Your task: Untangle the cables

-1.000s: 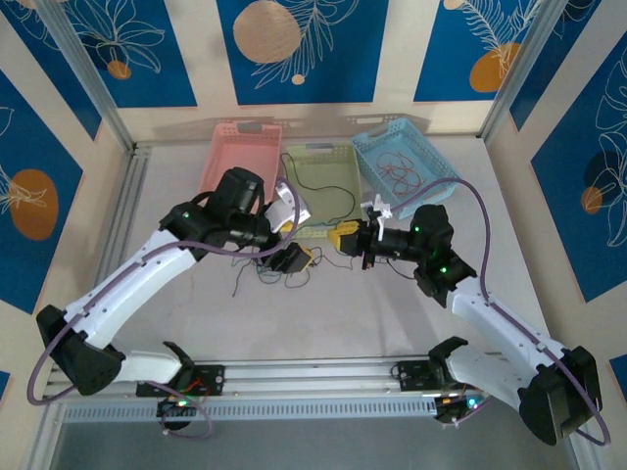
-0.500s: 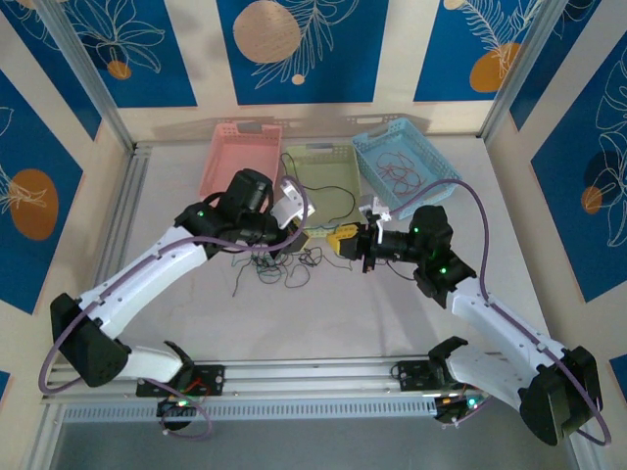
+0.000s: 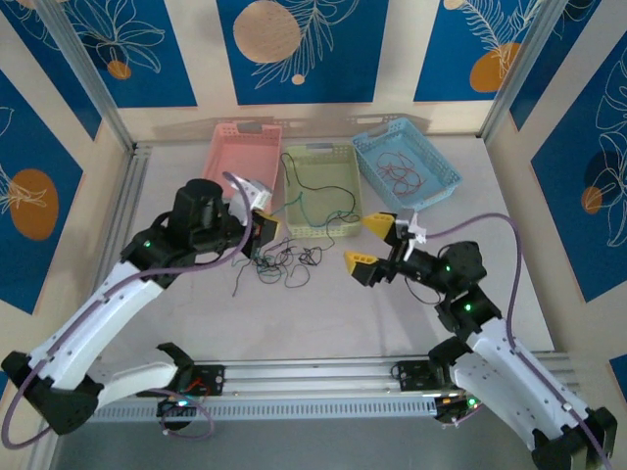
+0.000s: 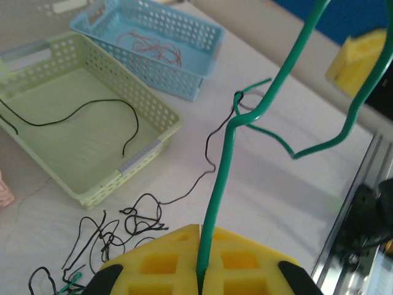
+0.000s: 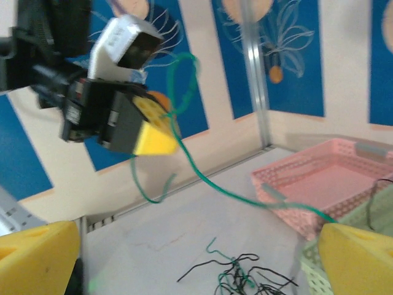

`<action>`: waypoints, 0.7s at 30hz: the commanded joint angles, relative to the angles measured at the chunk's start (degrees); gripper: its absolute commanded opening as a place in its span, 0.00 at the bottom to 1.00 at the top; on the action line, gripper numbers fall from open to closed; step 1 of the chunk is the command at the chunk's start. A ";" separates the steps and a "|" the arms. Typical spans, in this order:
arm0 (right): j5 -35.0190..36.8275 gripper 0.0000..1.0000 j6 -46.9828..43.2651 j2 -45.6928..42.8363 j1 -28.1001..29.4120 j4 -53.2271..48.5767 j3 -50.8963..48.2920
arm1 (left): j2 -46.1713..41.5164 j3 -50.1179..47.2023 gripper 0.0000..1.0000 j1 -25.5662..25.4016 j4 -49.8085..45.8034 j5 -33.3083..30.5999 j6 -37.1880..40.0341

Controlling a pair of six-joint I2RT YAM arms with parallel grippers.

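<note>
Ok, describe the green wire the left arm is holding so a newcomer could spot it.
Find the green basket in the middle of the far row. At its near left corner, the left gripper has its yellow jaws shut on a green wire that arcs upward. It is held aloft with a black strand looped around it; the rest of the black tangle lies flat below.

Top cam: high behind the bases [image 3: 191,377], looking down and forward over the whole worktop [image 3: 392,328]; left wrist cam: tight behind its jaws, facing green basket [image 4: 73,123] and blue basket [image 4: 153,43]; right wrist cam: low, between its jaws, facing left gripper [image 5: 153,135] and pink basket [image 5: 325,178]; all three share the black clump [image 3: 284,264] [image 4: 123,226] [image 5: 239,276]; both wrist cams catch the green cable [image 4: 216,184] [image 5: 196,70]
</note>
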 commanded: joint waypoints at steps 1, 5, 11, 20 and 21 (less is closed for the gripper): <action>7.37 0.99 3.19 -3.03 -1.95 3.12 -4.70 | -3.02 -1.57 0.00 0.37 2.33 -4.07 -8.80; 6.28 0.99 5.12 -0.63 -2.45 10.21 -9.62 | -5.40 -2.55 0.00 0.33 2.62 -3.23 -12.29; 9.08 0.98 3.87 11.80 2.38 27.48 -11.94 | -7.05 -2.84 0.00 0.32 2.74 -1.92 -14.07; 10.62 0.96 -3.54 33.16 8.75 38.52 -2.65 | -8.68 -2.56 0.00 0.32 3.11 -0.44 -15.70; 10.66 0.96 -4.78 34.81 9.56 38.37 -1.14 | -8.86 -2.49 0.00 0.30 3.00 -0.24 -15.80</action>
